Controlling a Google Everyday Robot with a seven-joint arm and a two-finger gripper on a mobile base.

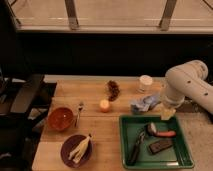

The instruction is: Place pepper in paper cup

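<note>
Plainly spread open and empty: fingers, hanging over far rim of green tray. Just below, not touching, pepper lying in tray beside black block. Farther back on tabletop, paper cup upright.

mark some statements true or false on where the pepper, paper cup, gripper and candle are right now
1. The slim red-orange pepper lies in the short white paper cup. False: it lies in the green plastic tray.
2. The cup stands inside the tray. False: it stands on the wooden table, behind the tray.
3. The gripper hangs above the tray's far edge. True.
4. The small yellow candle stands left of the crumpled blue cloth. True.
</note>
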